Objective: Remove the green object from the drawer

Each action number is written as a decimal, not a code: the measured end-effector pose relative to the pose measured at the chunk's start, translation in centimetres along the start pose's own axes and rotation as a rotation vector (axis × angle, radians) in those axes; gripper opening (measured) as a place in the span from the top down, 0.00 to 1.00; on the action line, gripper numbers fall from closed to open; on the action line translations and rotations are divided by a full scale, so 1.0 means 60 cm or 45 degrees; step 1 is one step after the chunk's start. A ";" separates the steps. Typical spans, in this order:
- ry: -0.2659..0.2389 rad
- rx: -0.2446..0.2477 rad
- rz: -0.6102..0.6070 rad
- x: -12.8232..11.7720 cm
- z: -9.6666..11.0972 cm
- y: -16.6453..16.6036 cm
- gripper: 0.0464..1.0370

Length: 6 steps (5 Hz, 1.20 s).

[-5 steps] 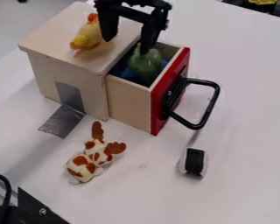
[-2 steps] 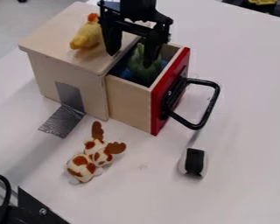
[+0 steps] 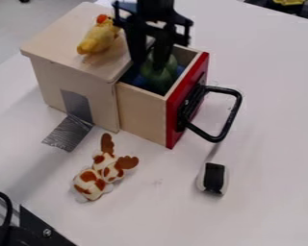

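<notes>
Gripper (image 3: 149,64), partly open, hangs at the green object (image 3: 158,78); hold unclear.

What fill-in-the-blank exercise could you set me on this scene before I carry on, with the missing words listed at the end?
The rounded green object lies in the open wooden ____, under the black two-finger gripper.
The flat front panel behind the black loop handle is ____.
The yellow bird-like toy rests on ____ of the pale wooden cabinet.
The grey tape runs from the cabinet's side down onto the white ____.

Missing words: drawer; red; top; table.
</notes>
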<state>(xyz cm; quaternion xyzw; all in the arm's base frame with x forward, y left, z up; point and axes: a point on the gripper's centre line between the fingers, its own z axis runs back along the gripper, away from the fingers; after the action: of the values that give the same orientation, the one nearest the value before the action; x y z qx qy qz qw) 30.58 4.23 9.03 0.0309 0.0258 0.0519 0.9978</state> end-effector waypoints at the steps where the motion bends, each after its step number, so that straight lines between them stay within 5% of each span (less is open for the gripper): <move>1: -0.037 0.011 -0.014 0.023 0.004 -0.005 0.82; 4: -0.043 0.023 -0.028 0.039 0.021 -0.026 0.97; 6: -0.167 0.013 0.036 0.069 0.145 -0.020 0.97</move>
<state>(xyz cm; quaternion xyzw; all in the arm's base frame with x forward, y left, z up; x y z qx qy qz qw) 35.26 2.95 17.44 0.0396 -0.0399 0.0638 0.9964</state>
